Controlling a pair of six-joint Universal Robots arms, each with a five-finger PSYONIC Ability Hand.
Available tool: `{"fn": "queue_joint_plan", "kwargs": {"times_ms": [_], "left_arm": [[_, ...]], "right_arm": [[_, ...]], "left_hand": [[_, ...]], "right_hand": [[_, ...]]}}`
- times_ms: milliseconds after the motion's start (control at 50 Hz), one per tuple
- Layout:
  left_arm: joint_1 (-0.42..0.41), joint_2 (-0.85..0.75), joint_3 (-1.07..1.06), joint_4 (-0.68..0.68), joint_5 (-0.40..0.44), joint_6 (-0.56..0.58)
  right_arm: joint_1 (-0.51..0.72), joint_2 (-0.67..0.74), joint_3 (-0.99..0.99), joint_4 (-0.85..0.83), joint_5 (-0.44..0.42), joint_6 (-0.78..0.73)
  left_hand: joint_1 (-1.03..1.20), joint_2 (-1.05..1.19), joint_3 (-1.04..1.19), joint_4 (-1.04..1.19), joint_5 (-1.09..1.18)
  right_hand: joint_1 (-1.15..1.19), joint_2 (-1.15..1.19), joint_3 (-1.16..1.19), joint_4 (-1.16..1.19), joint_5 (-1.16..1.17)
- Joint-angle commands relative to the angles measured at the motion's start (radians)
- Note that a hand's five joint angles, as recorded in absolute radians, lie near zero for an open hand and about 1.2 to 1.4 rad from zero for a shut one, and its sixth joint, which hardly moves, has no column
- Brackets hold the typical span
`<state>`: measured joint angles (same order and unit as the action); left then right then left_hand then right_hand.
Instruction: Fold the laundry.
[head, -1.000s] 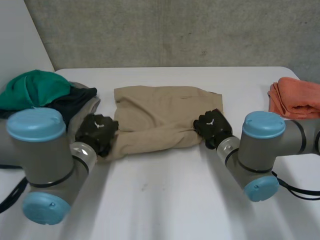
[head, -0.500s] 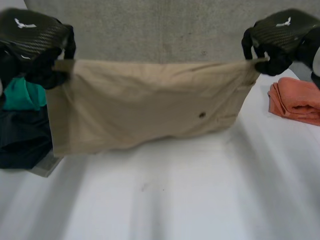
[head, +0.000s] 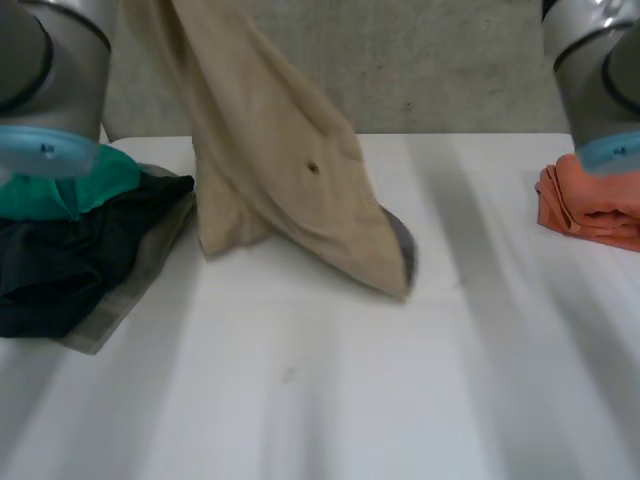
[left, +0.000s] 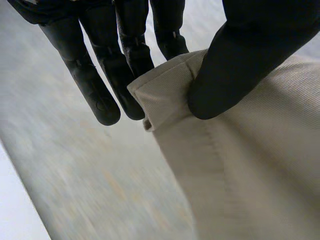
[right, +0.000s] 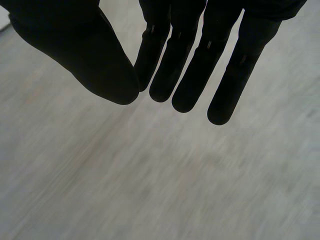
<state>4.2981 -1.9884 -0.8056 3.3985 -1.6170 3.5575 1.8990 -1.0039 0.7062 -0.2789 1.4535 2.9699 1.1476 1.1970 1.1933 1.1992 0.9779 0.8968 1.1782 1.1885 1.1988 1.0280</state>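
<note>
Left hand (left: 245, 55) pinching hem corner of beige cotton garment (head: 290, 190) between thumb and fingers. Garment hangs, lower end touching white table (head: 350, 400) near back-left. My right hand (right: 85, 55): fingers straight, holding nothing.

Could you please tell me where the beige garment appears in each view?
Head view: beige garment hangs below the left arm, lower end reaching the table.
Left wrist view: its hemmed corner pinched in the left hand.
Right wrist view: right hand nearly closed, holding nothing.
Shared landmark: left arm and hand.
</note>
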Motion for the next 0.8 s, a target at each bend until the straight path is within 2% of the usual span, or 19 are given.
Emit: {"fn": "queue_joint_plan", "kwargs": {"times_ms": [20,60,100,120,140,220,400,460,540,660,740,800], "left_arm": [[-0.004,0.111,-0.196,-0.037,0.028,-0.062],[-0.004,0.141,-0.31,-0.05,0.049,-0.068],[-0.001,0.157,-0.378,-0.036,0.066,-0.068],[-0.001,0.164,-0.407,-0.024,0.071,-0.066],[-0.001,0.18,-0.467,0.008,0.074,-0.065],[0.002,0.22,-0.579,0.082,0.078,-0.046],[-0.008,0.367,-0.757,0.09,0.157,-0.025],[-0.021,0.462,-0.852,0.073,0.192,-0.026],[-0.043,0.549,-0.943,0.073,0.226,-0.026],[-0.083,0.646,-1.012,0.067,0.238,-0.02],[-0.097,0.691,-1.02,0.059,0.217,-0.02],[-0.097,0.723,-1.015,0.041,0.178,-0.023]], "right_arm": [[0.003,-0.064,0.126,0.067,-0.051,0.031],[0.009,-0.071,0.192,0.137,-0.067,0.032],[0.014,-0.073,0.235,0.179,-0.065,0.034],[0.015,-0.071,0.255,0.199,-0.067,0.035],[0.018,-0.071,0.297,0.237,-0.068,0.04],[0.034,-0.062,0.37,0.303,-0.087,0.057],[0.054,-0.007,0.354,0.345,-0.234,0.037],[0.066,0.024,0.3,0.351,-0.297,-0.029],[0.106,0.079,0.239,0.349,-0.337,-0.095],[0.184,0.175,0.151,0.34,-0.341,-0.135],[0.23,0.272,0.085,0.319,-0.308,-0.108],[0.265,0.352,0.035,0.299,-0.245,-0.068]], "left_hand": [[0.249,0.199,0.203,0.197,0.244],[0.249,0.199,0.203,0.197,0.244],[0.249,0.199,0.203,0.197,0.244],[0.249,0.199,0.203,0.197,0.244],[0.249,0.199,0.203,0.197,0.244],[0.249,0.199,0.203,0.197,0.244],[0.249,0.199,0.203,0.197,0.244],[0.249,0.199,0.203,0.197,0.244],[0.249,0.199,0.203,0.197,0.244],[0.249,0.199,0.203,0.197,0.244],[0.249,0.199,0.203,0.197,0.244],[0.249,0.199,0.203,0.197,0.244]], "right_hand": [[0.292,0.011,0.0,-0.01,-0.014],[0.051,-0.23,-0.241,-0.251,-0.255],[-0.049,-0.331,-0.341,-0.351,-0.355],[-0.117,-0.398,-0.408,-0.419,-0.423],[-0.292,-0.573,-0.584,-0.594,-0.598],[-0.557,-0.838,-0.849,-0.859,-0.863],[-0.605,-0.886,-0.897,-0.907,-0.911],[-0.602,-0.883,-0.894,-0.904,-0.908],[-0.599,-0.88,-0.891,-0.901,-0.905],[-0.59,-0.871,-0.882,-0.892,-0.896],[-0.523,-0.804,-0.814,-0.825,-0.828],[-0.517,-0.798,-0.808,-0.819,-0.823]]}}
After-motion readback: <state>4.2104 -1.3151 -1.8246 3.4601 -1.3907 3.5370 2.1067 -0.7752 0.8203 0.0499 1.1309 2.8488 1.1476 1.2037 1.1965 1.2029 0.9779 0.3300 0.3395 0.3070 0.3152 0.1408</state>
